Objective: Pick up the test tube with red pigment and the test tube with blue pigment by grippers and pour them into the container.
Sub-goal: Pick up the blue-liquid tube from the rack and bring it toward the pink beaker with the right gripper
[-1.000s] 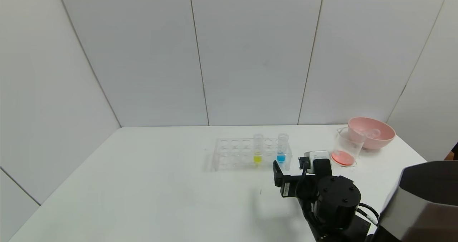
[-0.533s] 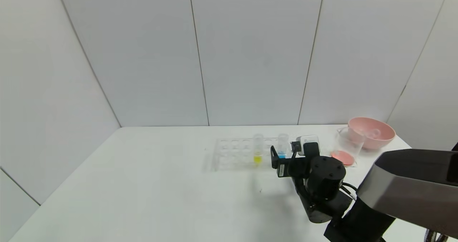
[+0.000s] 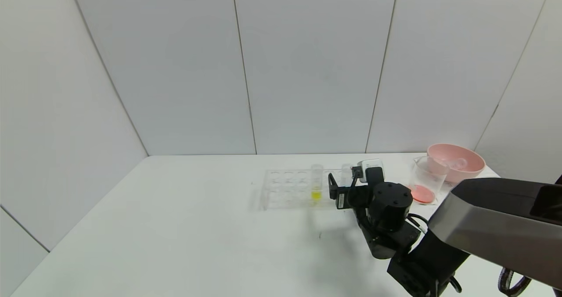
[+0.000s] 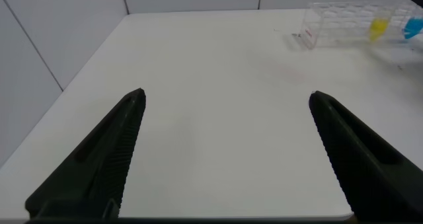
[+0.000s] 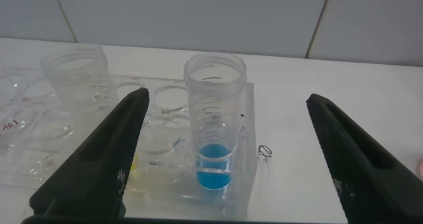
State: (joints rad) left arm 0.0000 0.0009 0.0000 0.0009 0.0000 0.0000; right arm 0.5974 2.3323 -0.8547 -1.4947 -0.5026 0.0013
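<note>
Between the two spread fingers of the right gripper (image 5: 221, 158): test tube with blue pigment (image 5: 215, 135), upright in the end slot of the clear rack (image 5: 79, 151), jaws wide apart and not touching it, nothing grasped. From the head camera, mostly hidden behind the right arm (image 3: 388, 209), only the rim peeking out at about 11 o'clock from the wrist. Two slots along, tube with yellow liquid (image 3: 316, 183), hard to read in the right wrist shot where just a blurry threaded top shows. Over at 3 o'clock from the rack, container (image 3: 425, 180) with a reddish layer at the bottom, partly overlapping the pink bowl (image 3: 456, 161) behind it. Something clear lying in the bowl, can't make out what. Left gripper (image 4: 225, 151) hovering over bare white table (image 3: 175, 227), fingers wide apart and empty, bases cut off by the frame edge, not visible from the head camera.
</note>
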